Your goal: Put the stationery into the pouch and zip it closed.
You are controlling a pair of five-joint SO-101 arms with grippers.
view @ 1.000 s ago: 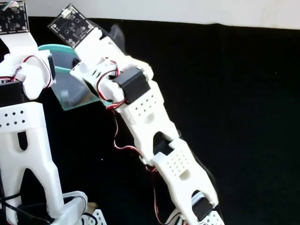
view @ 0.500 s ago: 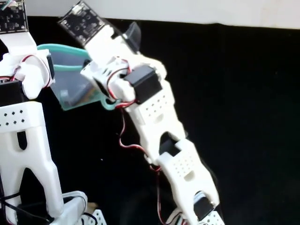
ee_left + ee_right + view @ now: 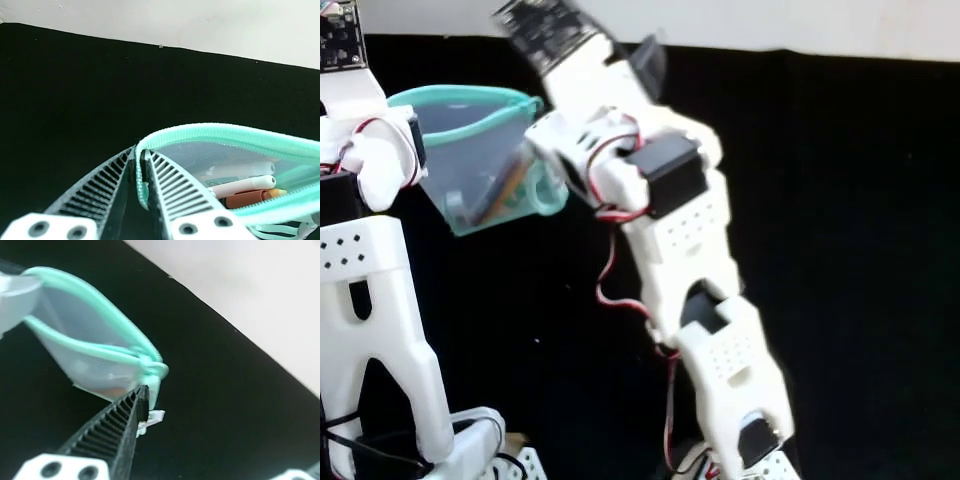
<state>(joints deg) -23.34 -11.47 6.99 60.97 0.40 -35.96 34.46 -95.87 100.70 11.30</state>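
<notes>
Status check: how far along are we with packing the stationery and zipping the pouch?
Done: pens already lie inside the pouch. In hand: the left gripper is shut on one end of the pouch's rim, and the right gripper sits at the opposite end, with the pouch spanning between the arms. Left: the zipper gapes wide open, so all of the zipping is yet to do.

A translucent mesh pouch with a mint-green zipper (image 3: 480, 150) is held up, mouth gaping open, one zipper end pinched in the left claw (image 3: 141, 157). Inside lie white pens (image 3: 240, 172) and a brown marker (image 3: 247, 198).
</notes>
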